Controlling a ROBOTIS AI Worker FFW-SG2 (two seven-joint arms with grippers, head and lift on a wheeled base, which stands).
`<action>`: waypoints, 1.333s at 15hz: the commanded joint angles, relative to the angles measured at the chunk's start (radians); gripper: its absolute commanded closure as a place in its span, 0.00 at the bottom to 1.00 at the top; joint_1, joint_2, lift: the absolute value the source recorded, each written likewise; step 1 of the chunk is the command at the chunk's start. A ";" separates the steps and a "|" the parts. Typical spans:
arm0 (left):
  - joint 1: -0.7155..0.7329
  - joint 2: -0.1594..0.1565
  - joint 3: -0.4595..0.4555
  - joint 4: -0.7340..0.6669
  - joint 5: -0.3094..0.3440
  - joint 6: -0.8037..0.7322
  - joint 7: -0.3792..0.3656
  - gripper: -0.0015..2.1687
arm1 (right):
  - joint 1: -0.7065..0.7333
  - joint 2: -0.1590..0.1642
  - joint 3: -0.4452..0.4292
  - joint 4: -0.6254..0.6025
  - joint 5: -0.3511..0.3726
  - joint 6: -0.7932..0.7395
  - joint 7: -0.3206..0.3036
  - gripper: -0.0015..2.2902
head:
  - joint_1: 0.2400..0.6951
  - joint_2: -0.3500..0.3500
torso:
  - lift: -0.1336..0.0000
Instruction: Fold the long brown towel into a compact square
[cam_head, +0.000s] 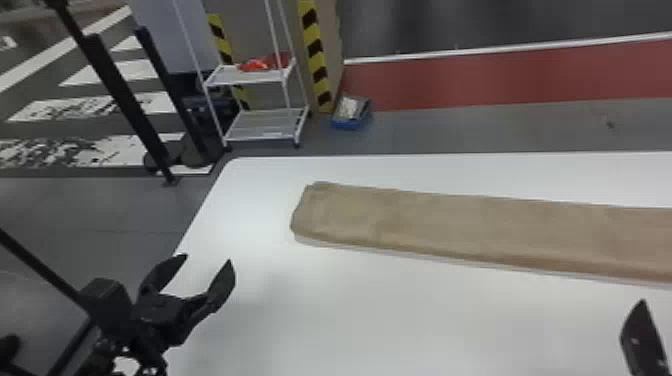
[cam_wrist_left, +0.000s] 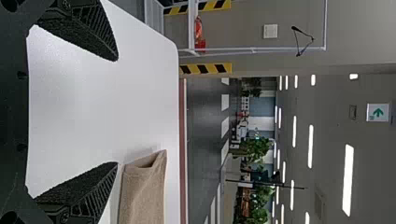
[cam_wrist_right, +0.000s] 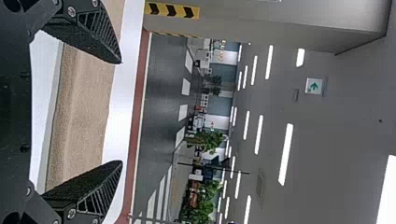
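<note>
Long flat brown cloth towel (cam_head: 450, 225) on smooth white table (cam_head: 350, 310), its near-L end fwd & R of black two-finger L gripper (cam_head: 207, 260), rest running across fwd of black two-finger R gripper (cam_head: 645, 335). Both grippers' fingers spread, short of towel. White metal shelf rack (cam_head: 257, 76) fwd of L gripper, past table.

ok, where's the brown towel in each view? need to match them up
Head view: brown towel on the white table, from near centre off the right edge.
Left wrist view: towel end just beyond one side of the open left gripper.
Right wrist view: towel running across beyond the open right gripper.
Shared landmark: red floor strip past the table.
</note>
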 joint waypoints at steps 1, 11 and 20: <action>0.001 0.000 0.000 0.000 0.000 0.000 -0.001 0.04 | 0.000 0.004 0.001 0.000 0.000 -0.001 0.000 0.06 | 1.00 0.85 | 0.08; 0.006 0.000 -0.003 -0.003 0.000 0.000 0.000 0.04 | 0.000 0.004 0.001 0.000 0.000 -0.001 0.000 0.06 | 1.00 0.85 | 0.08; -0.196 0.006 -0.083 -0.081 -0.006 0.331 0.008 0.04 | 0.012 0.004 -0.002 -0.005 0.000 0.008 -0.002 0.06 | 1.00 0.77 | 0.08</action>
